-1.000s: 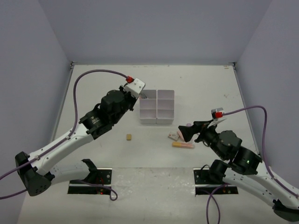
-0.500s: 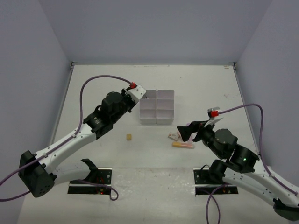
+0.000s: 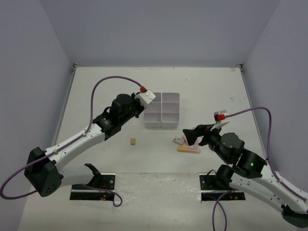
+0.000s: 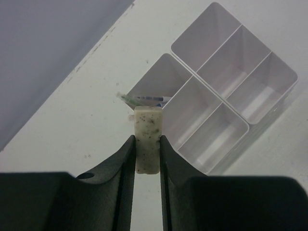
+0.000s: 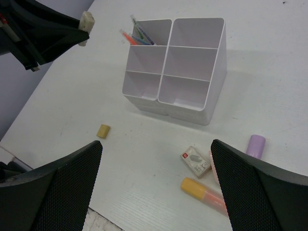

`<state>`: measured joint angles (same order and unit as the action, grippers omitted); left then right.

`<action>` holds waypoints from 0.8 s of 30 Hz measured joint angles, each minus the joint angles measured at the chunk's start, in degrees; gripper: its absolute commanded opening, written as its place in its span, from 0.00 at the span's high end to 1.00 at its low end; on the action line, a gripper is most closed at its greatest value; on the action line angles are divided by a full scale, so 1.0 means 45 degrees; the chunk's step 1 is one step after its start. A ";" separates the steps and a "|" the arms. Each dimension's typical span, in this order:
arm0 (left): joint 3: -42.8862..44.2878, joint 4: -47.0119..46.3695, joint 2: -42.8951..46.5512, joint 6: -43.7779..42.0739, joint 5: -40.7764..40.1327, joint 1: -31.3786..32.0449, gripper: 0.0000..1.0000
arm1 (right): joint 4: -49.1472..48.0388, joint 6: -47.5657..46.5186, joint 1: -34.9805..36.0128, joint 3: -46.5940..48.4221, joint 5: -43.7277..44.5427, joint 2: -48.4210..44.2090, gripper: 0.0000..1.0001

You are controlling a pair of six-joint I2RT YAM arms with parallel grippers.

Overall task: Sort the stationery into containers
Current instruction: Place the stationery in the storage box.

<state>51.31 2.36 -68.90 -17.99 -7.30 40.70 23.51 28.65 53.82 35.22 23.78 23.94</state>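
The white six-compartment organizer stands mid-table, with thin pens in its far left cell. My left gripper is shut on a speckled white eraser, held in the air just left of the organizer's far corner. My right gripper hangs open with nothing between its fingers. Below it lie a boxed eraser, an orange marker and a lilac-capped item. A tan eraser lies alone left of these.
Grey walls close the table on the left, back and right. The two arm bases sit at the near edge. A purple cable arcs over the left arm.
My left gripper has carried the white eraser to the right, closer to the organizer's far left corner. The right arm shifted slightly left, then held still.
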 measured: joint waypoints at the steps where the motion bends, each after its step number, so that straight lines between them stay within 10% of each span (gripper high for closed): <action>1: 0.0000 0.0017 -0.0111 0.0021 0.0114 -0.0010 1.00 | 0.0000 0.0004 0.0000 0.0000 -0.0083 0.0000 0.01; 24: 0.0839 -0.1035 -0.4603 -0.3883 0.3394 -0.0107 0.98 | -0.0537 -0.0053 0.0234 -0.0714 -0.0479 -0.2469 0.01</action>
<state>55.09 -2.29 -89.61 -35.46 7.98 40.22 21.09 28.41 54.88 32.01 21.62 12.84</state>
